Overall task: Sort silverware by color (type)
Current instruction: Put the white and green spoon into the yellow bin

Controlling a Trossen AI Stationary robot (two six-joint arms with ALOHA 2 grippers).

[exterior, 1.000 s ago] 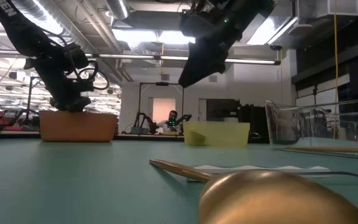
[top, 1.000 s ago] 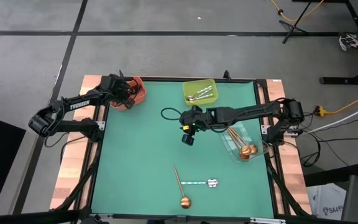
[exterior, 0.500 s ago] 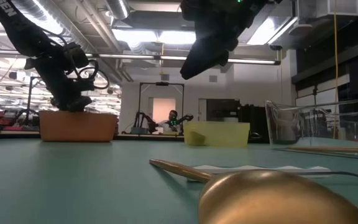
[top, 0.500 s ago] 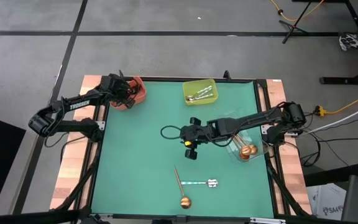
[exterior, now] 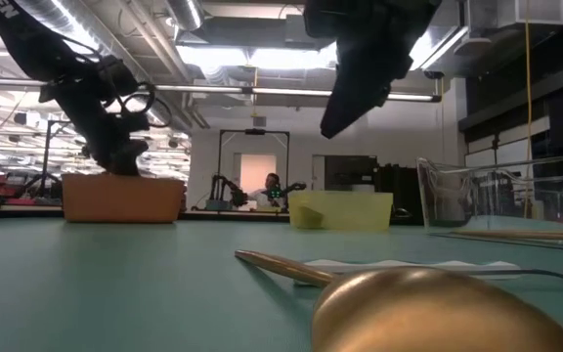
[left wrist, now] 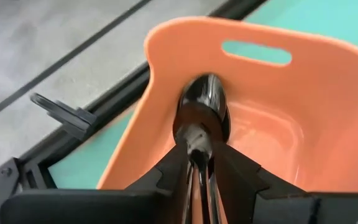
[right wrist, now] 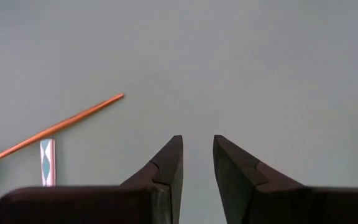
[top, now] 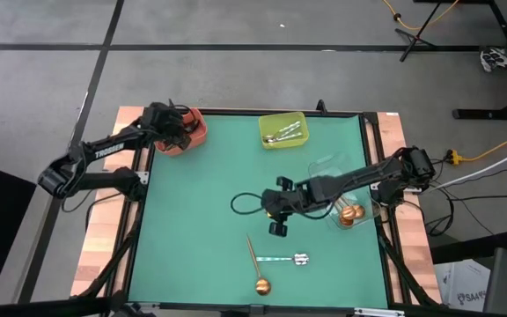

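Right jaws empty, slightly apart, hung over bare mat; two spoons lie loose at about 6 o'clock from them.

The right gripper [top: 277, 231] is held above the table [top: 192, 220], nothing between its fingers. The copper spoon [top: 255, 264] is laid just below, handle tip nearest the jaws, long axis running 11 to 5 o'clock, bowl far. The silver spoon [top: 285, 259] is laid crosswise, 9 to 3. The right arm is judged far nearer. The left gripper [left wrist: 199, 163] is held empty over the red bin [top: 192, 130] at 10 o'clock.
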